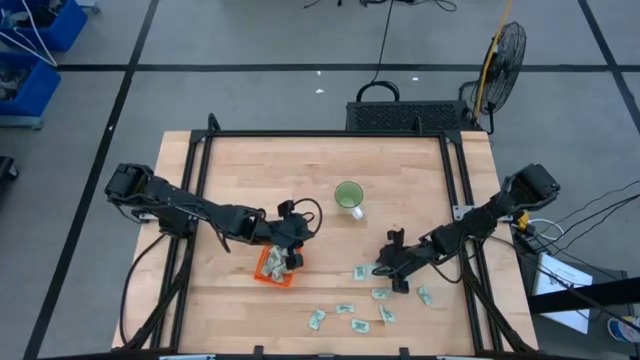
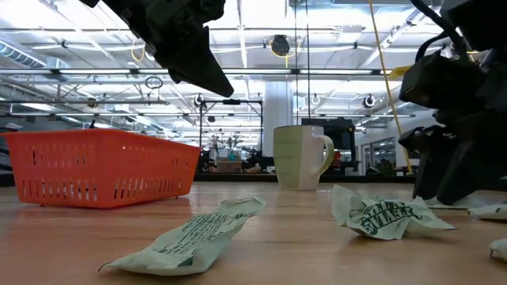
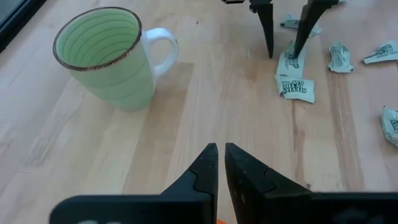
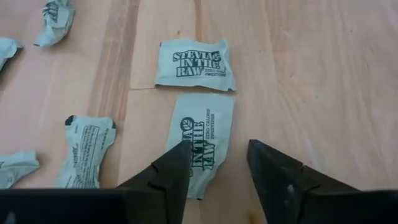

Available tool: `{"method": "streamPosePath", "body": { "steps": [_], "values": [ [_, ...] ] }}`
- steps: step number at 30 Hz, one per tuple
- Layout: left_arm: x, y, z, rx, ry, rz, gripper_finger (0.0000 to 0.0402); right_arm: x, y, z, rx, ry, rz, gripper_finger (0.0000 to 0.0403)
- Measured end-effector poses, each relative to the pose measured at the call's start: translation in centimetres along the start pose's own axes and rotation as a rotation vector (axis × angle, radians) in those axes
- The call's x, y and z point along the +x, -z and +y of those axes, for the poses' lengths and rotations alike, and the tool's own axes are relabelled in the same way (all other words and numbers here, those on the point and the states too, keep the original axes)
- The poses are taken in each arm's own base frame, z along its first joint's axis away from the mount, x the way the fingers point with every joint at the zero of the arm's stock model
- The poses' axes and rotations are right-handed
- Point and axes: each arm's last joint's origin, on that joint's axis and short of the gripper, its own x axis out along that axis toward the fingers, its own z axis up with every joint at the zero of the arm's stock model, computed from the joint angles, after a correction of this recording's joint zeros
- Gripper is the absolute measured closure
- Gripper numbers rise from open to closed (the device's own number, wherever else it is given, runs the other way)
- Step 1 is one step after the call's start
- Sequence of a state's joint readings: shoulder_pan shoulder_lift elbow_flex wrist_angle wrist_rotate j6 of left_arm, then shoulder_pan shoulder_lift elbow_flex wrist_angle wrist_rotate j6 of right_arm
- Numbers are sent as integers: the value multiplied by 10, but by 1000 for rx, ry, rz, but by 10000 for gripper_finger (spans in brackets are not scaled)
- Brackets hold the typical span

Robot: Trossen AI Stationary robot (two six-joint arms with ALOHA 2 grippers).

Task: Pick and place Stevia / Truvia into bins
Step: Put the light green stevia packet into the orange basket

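Right gripper [image 4: 217, 165] fingers apart, straddling a flat white-and-green paper Stevia sachet [image 4: 202, 140] on the desk. Light, limp, crumples; pinch across its width. Left gripper [image 3: 217, 163] fingers together.

Left gripper [image 3: 219, 163] closed, right gripper [image 4: 219, 163] spread

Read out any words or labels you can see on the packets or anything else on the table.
"STEVIA IN THE RAW": flat white paper sachet with green print, lying alone.
"IN THE RAW": second white paper sachet, between the right end effector's open fingers; smaller lines blurred.
Other sachets' print is too small or crumpled to read.
Green ceramic mug: no text.
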State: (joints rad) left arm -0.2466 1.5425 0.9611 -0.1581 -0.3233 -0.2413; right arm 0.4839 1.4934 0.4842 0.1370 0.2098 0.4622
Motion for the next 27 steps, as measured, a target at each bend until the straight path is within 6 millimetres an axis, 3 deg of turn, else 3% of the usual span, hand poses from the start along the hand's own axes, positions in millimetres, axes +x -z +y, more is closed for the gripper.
{"method": "streamPosePath", "body": {
  "steps": [7, 20, 27],
  "values": [
    [0, 0, 0, 2, 0, 2, 364, 0, -3, 2, -74, -37, -34, 249],
    [0, -1, 0, -1, 6, -13, 364, 1, -10, 2, -132, -39, -102, 396],
    [-19, -15, 4, -4, 4, -115, 364, -9, -49, 5, -210, -101, -501, 392]
  ]
}}
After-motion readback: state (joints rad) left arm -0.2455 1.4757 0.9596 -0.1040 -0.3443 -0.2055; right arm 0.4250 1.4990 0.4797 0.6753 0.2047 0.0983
